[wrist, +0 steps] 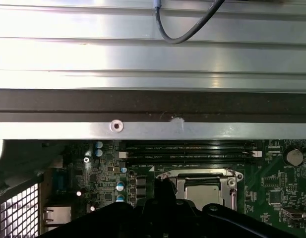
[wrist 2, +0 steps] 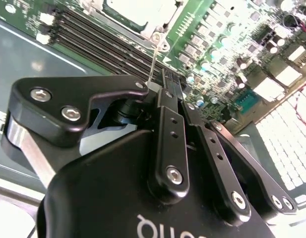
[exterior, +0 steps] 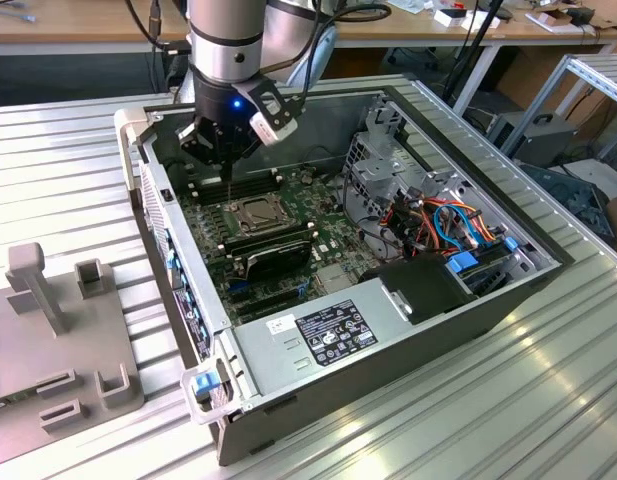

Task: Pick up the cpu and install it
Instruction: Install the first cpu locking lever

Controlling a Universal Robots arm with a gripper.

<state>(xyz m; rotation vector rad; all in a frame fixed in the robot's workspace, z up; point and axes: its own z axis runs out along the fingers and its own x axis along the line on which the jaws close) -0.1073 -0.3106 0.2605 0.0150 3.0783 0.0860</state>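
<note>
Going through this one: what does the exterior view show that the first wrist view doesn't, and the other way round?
Exterior view's own: the whole open computer case, its labelled power supply, drive cage, orange and blue cables, and a grey fixture on the exterior view's left. First wrist view's own: a dark cable loop on the ribbed table and a screw in the case rail. Shared: the gripper over the green motherboard, the memory slots, and the socket holding a pale silvery square, apparently the cpu.
</note>
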